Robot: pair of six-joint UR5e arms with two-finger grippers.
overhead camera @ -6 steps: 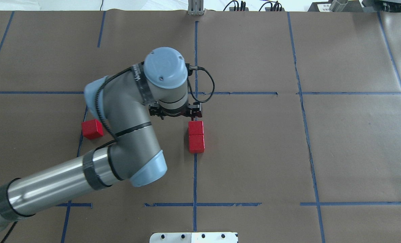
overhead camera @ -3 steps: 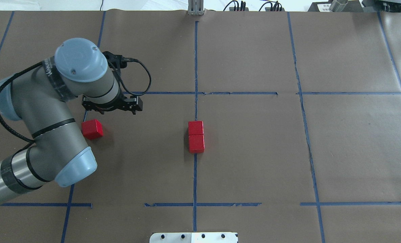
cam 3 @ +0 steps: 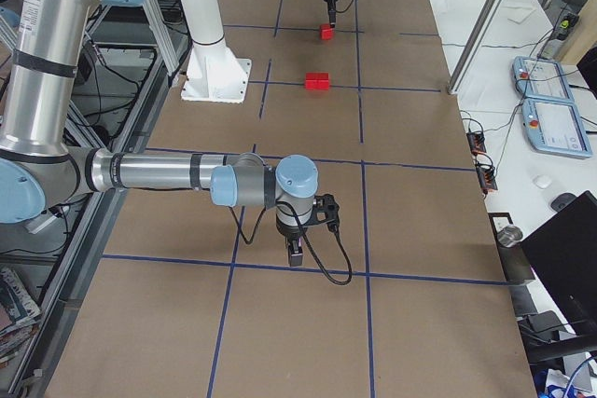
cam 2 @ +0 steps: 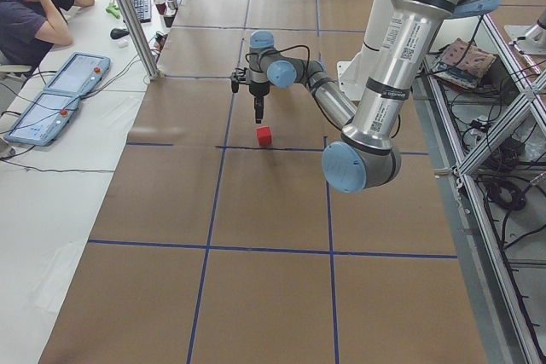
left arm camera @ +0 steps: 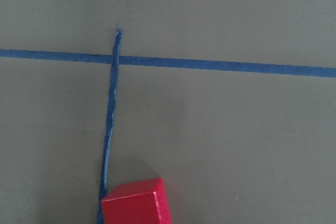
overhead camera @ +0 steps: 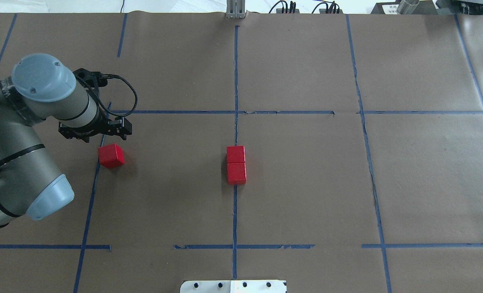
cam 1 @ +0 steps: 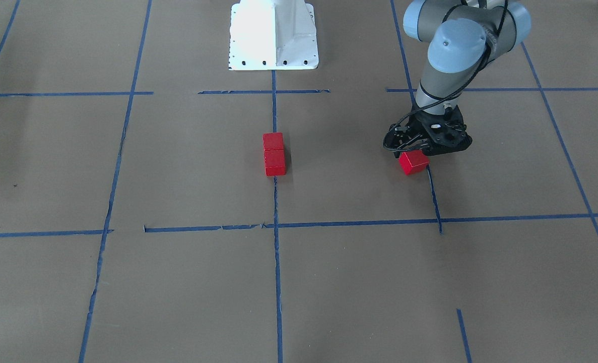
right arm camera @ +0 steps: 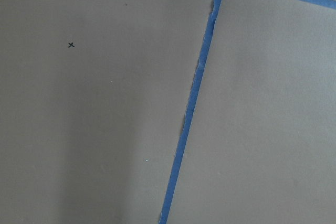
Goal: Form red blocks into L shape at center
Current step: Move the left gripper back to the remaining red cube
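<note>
Two red blocks (overhead camera: 236,164) sit touching in the center (overhead camera: 298,179) on its tape line (overhead camera: 234,211), the third red block (overhead camera: 111,155) is well left, just near of the left gripper (overhead camera: 95,130) (its jaws open), and only the right-side view catches the right gripper (cam 3: 294,253), jaws unreadable.

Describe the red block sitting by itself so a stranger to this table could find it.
Start at the white base and follow the long blue tape line to the two touching red blocks. The lone red block lies off to the robot's left on another tape line, turned slightly askew, unlike the squared-up pair.
</note>
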